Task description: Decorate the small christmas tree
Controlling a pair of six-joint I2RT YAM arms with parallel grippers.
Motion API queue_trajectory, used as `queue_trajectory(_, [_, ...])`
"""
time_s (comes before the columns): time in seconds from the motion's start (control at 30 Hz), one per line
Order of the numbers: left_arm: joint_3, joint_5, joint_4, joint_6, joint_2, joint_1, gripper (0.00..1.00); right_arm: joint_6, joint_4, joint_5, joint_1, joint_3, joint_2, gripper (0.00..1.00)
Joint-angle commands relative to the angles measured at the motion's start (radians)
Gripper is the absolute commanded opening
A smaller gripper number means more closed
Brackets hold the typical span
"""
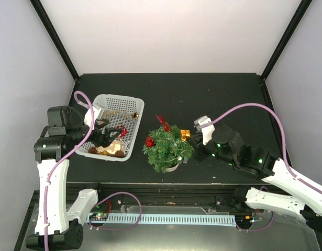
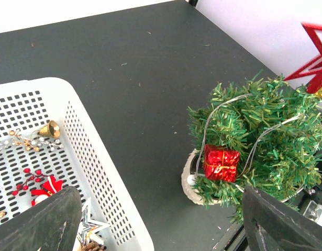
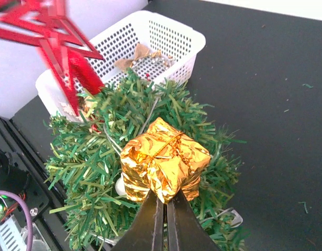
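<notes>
Pale walls [image 1: 166,31] flank the black table [image 1: 213,94] bearing the tree [image 1: 167,147].

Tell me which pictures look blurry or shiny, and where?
Top external view: soft, even light, hardly any shadows on the black table. Left wrist view: the small christmas tree and white basket are crisp; the left end effector's fingers at the bottom edge look softer. Right wrist view: the red star is blurred, and the gold foil gift glints.

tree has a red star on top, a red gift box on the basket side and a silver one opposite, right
Almost. The second gift box is gold, not silver; the right wrist view shows it. The red star and red gift box are as you said.
</notes>
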Motion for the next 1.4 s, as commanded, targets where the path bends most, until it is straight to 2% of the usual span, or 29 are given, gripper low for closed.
queue_trajectory(0.0, [-0.003, 0.024, 0.004, 0.001, -0.013, 0.006, 0.84, -0.015, -0.025, 0.054, -0.001, 0.039, -0.032, 0.01])
queue_trajectory(0.43, [0.001, 0.028, 0.0, 0.001, -0.009, 0.006, 0.84, 0.031, -0.018, -0.067, -0.001, -0.029, -0.061, 0.01])
queue_trajectory(0.6, [-0.002, 0.032, -0.001, 0.001, -0.013, 0.006, 0.84, 0.027, 0.006, -0.041, -0.001, -0.034, -0.056, 0.01])
queue_trajectory(0.83, [-0.014, 0.031, 0.005, 0.001, -0.027, 0.005, 0.84, -0.001, 0.019, -0.001, -0.001, 0.018, 0.017, 0.01])
queue_trajectory(1.2, [-0.011, 0.035, -0.002, 0.004, -0.028, 0.006, 0.84, -0.023, 0.005, -0.091, -0.001, 0.016, 0.096, 0.01])
queue_trajectory(1.27, [-0.012, 0.036, 0.0, 0.004, -0.026, 0.005, 0.84, -0.028, -0.005, -0.092, -0.002, 0.015, 0.086, 0.04])
queue_trajectory(1.37, [-0.015, 0.037, 0.002, 0.004, -0.026, 0.005, 0.85, -0.038, -0.013, -0.083, -0.001, 0.018, 0.069, 0.18])
